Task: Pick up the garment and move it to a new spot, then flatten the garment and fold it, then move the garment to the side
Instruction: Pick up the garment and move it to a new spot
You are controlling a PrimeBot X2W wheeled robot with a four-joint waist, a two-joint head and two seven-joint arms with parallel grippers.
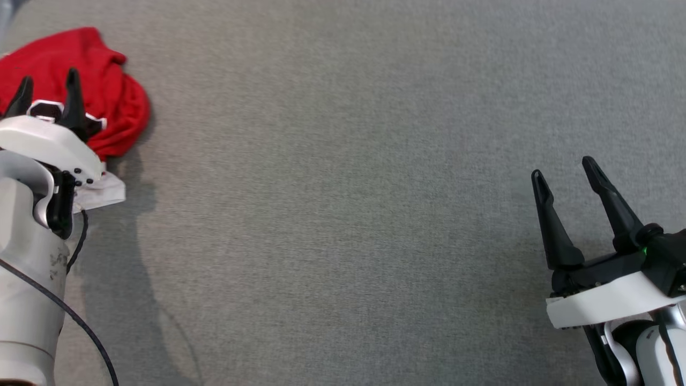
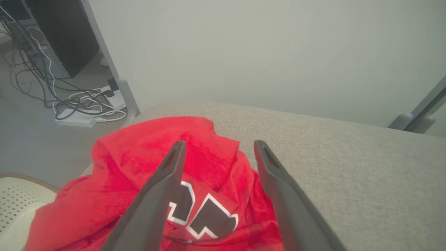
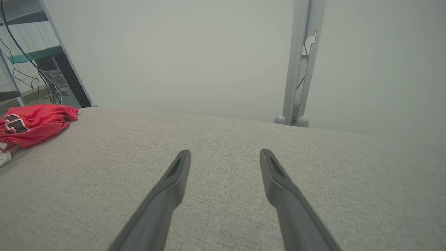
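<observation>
The garment (image 1: pixel 94 91) is a red shirt with a black-and-white print, lying crumpled at the far left corner of the grey cloth table (image 1: pixel 343 214). My left gripper (image 1: pixel 49 88) hovers over its near part, open, fingers spread with nothing between them. In the left wrist view the garment (image 2: pixel 146 153) lies under and ahead of my left gripper (image 2: pixel 217 146), its print showing between the fingers. My right gripper (image 1: pixel 563 170) stands open at the lower right, far from the garment. The right wrist view has the garment (image 3: pixel 35 122) at far left and my right gripper (image 3: pixel 224 155) over bare cloth.
A white cloth piece (image 1: pixel 104 193) peeks out beside the left wrist. Past the table's left corner are floor cables and a power strip (image 2: pixel 75 118), a dark computer case (image 2: pixel 62 35) and a pale perforated seat (image 2: pixel 17 202). A grey post (image 3: pixel 299 62) stands behind the table.
</observation>
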